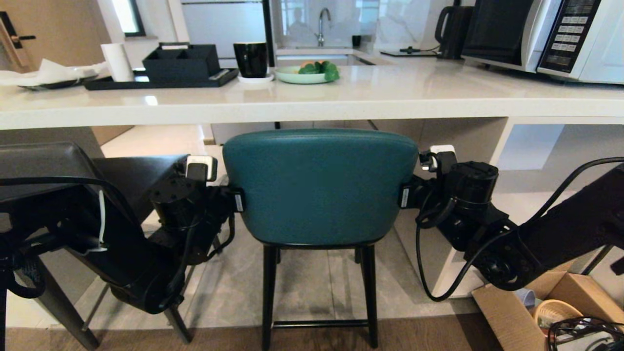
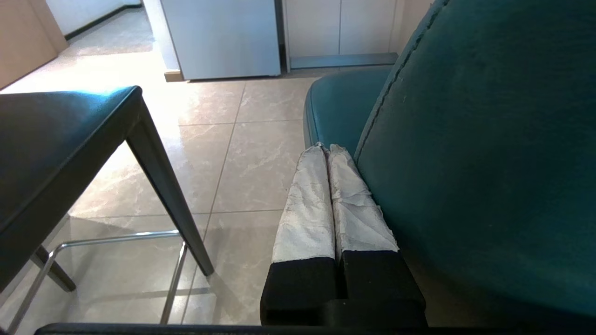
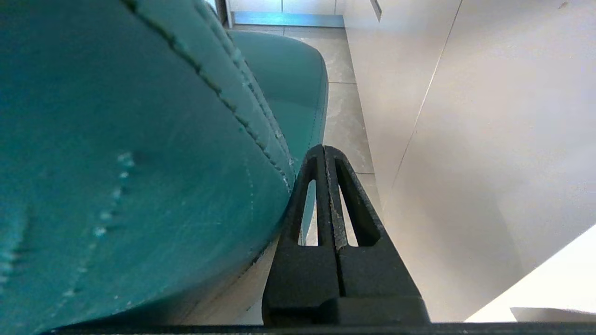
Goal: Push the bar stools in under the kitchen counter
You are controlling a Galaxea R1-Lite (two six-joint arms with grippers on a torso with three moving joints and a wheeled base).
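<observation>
Head view: teal stool [image 1: 319, 187] stands centre frame, backrest toward the camera, seat pointing in under the tabletop [image 1: 390, 97], black legs on the floor. Left pincer [image 1: 237, 201] sits at the backrest's left edge, right pincer [image 1: 404, 196] at its right edge, so the backrest lies between the two; both look to be touching the leather sides. Dark grey stool [image 1: 58, 170] is off to the left, just beside the left arm, near the tabletop's front edge. Left wrist view: left pincer [image 2: 328, 149] has its white-wrapped fingers [image 2: 307, 204] pressed together with nothing between them, lying alongside the teal backrest [image 2: 475, 153], fingertips toward the teal seat; grey stool's seat and square leg [image 2: 167, 186] are apart on the other side, tiled floor between. Right wrist view: right pincer [image 3: 324, 150] has its black fingers [image 3: 358, 209] pressed together, empty, flush beside the stitched edge of the teal backrest [image 3: 130, 163], with the grey side panel [image 3: 465, 139] of the counter on the other side. On the tabletop: black tray [image 1: 161, 80], black mug [image 1: 251, 58], green plate with vegetables [image 1: 307, 73], microwave [image 1: 536, 34]. Cardboard box [image 1: 526, 312] is on the floor at lower right.
</observation>
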